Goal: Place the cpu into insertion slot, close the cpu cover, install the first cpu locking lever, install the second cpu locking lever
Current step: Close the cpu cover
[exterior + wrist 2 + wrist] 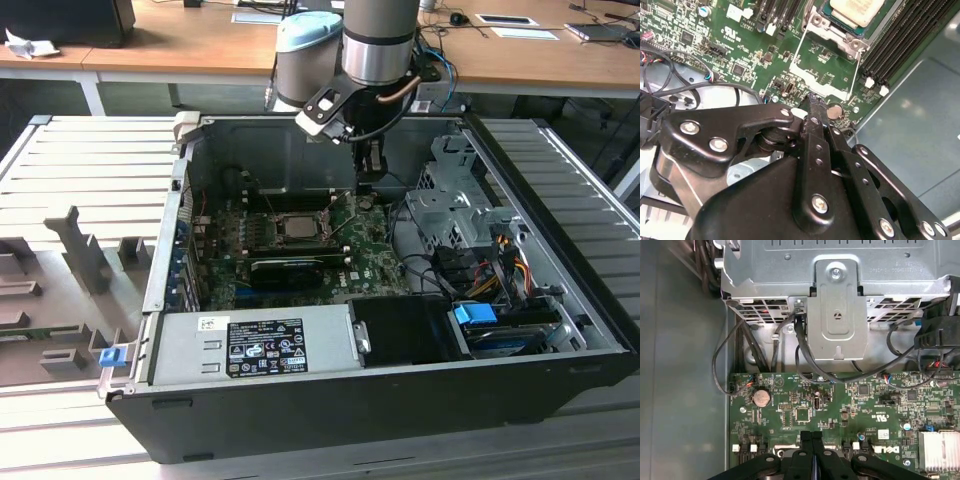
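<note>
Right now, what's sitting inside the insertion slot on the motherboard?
The cpu lies in the insertion slot, its pale metal face up and showing. Whatever is under the chip, the slot's floor included, is hidden by it.

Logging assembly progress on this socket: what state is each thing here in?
cpu: seated in the insertion slot, pale face up.
cpu cover: appears swung open, off the cpu.
claw: shut, holding nothing, close to the cover's edge in the second wrist view.
computer case: side open, board exposed.
</note>
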Controlling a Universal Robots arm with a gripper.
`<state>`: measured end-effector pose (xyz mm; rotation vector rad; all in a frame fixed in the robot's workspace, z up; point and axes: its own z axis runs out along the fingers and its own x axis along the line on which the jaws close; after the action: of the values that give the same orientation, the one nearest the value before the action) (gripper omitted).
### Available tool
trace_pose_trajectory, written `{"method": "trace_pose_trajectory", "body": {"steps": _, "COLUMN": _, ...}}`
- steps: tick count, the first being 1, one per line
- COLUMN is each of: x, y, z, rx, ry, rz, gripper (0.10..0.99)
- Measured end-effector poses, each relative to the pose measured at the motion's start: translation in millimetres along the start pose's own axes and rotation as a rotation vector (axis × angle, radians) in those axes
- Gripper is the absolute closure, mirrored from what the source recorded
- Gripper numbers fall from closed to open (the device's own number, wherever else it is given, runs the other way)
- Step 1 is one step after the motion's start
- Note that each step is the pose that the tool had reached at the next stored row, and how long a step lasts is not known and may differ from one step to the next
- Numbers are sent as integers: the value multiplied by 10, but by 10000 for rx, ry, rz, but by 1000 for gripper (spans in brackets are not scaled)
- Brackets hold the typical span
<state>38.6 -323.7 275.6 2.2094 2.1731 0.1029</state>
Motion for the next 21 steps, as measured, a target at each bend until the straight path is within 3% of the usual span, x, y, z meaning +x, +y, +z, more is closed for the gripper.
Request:
{"method": "trace_pose_trajectory", "body": {"steps": 11, "x": 0, "y": 24, "z": 30, "rx": 0, "ry": 12, "rz": -98, "gripper": 980}}
{"method": "trace_pose_trajectory", "body": {"steps": 16, "x": -1, "y": 79, "z": 136, "rx": 3, "ry": 11, "rz": -131, "gripper": 980}}
{"method": "trace_pose_trajectory", "body": {"steps": 21, "x": 0, "y": 90, "z": 230, "rx": 23, "ry": 11, "rz": -156, "gripper": 980}}
